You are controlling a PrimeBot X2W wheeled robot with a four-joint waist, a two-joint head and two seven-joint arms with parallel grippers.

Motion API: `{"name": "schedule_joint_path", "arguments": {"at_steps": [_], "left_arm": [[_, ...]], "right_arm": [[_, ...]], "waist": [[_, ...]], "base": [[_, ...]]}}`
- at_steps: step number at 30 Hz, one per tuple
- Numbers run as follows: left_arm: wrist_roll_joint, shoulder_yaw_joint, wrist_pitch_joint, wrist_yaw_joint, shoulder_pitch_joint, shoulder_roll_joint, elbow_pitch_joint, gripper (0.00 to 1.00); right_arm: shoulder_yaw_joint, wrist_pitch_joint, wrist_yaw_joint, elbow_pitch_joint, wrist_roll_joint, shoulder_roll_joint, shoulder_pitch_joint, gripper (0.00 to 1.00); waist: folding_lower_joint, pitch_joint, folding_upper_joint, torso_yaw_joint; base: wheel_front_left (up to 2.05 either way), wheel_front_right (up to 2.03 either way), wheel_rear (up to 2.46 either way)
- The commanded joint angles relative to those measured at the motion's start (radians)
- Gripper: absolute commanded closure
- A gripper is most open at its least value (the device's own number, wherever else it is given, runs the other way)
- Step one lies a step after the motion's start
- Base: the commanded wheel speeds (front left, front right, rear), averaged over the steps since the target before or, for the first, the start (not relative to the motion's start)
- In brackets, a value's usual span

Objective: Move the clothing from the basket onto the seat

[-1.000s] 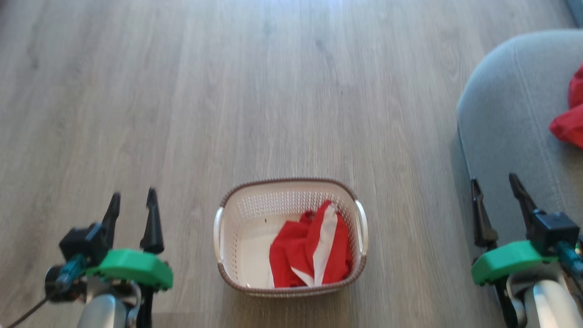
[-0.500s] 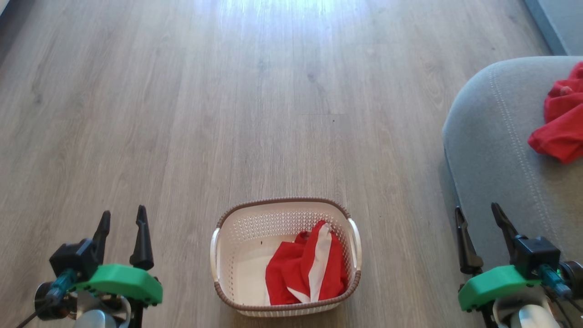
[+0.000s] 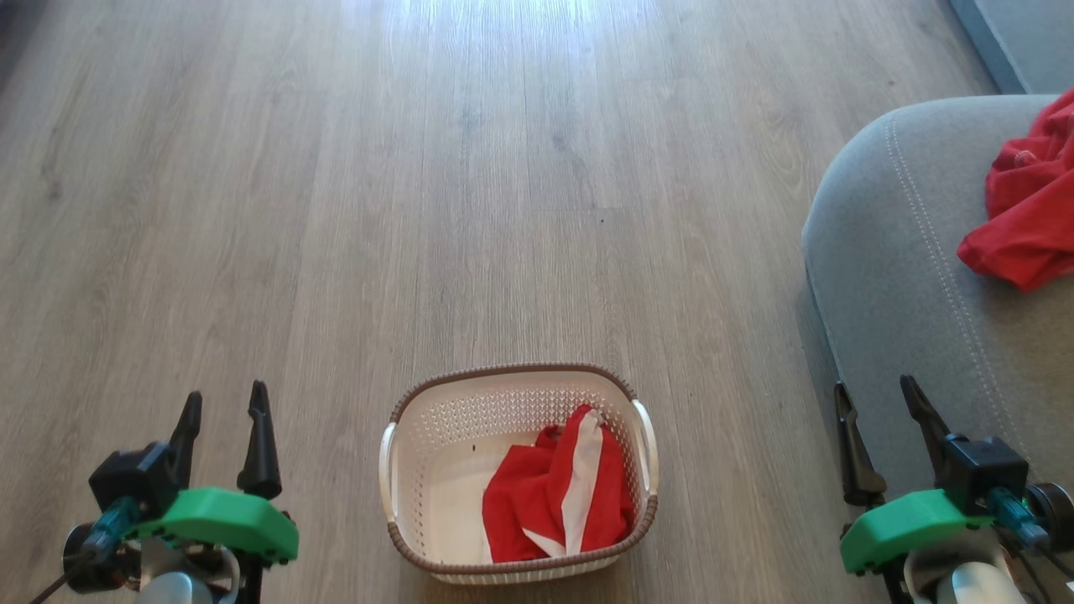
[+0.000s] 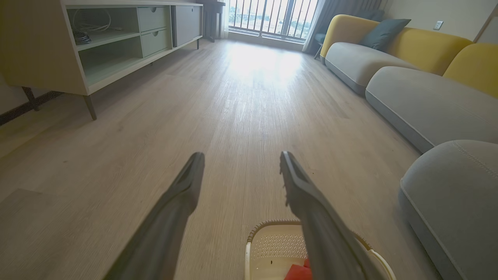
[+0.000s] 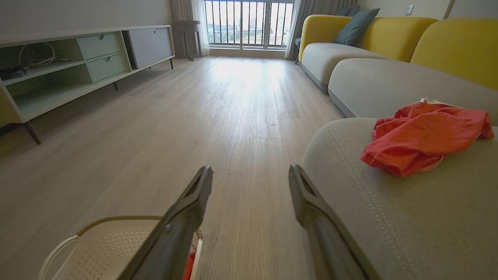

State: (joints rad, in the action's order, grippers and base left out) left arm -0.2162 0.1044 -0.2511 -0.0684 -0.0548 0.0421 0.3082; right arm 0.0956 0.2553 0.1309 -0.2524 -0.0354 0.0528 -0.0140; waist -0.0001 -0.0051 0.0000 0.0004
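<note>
A cream perforated basket (image 3: 419, 470) with a brown rim stands on the wood floor, low in the head view's middle. Inside it lies red clothing (image 3: 537, 503) with a white stripe. A second red garment (image 3: 1024, 210) rests on the grey seat (image 3: 906, 277) at the right; the right wrist view shows that garment (image 5: 424, 136) on the seat (image 5: 389, 210) too. My left gripper (image 3: 222, 403) hangs open left of the basket, empty. My right gripper (image 3: 877, 394) is open at the seat's front edge, empty. The basket (image 4: 272, 249) peeks in below my left fingers (image 4: 186, 186).
A pale low cabinet (image 4: 97, 42) with drawers stands along the left wall. Grey sofa cushions with yellow backs (image 5: 447, 42) run along the right. A balcony door (image 5: 249, 23) is at the far end. Wood floor (image 3: 419, 210) stretches ahead.
The head camera has tilted and shifted, so the basket and seat sit lower and further left in view. Both grippers stay open and empty.
</note>
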Motion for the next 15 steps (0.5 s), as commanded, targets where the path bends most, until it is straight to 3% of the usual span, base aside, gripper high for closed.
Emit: {"name": "schedule_joint_path", "arguments": {"at_steps": [1,15], "left_arm": [[-0.005,0.031,-0.011,-0.002,-0.031,0.008,-0.031,0.0],[-0.006,-0.001,-0.011,-0.003,-0.058,0.008,-0.05,0.0]], "right_arm": [[-0.023,0.006,0.0,0.031,-0.001,0.002,0.029,0.0],[-0.002,0.006,0.0,0.053,-0.005,0.0,0.054,0.0]], "waist": [[0.0001,0.003,0.0,-0.002],[0.0001,0.083,0.0,-0.05]], "base": [[0.0,0.0,0.0],[0.0,0.0,0.0]]}}
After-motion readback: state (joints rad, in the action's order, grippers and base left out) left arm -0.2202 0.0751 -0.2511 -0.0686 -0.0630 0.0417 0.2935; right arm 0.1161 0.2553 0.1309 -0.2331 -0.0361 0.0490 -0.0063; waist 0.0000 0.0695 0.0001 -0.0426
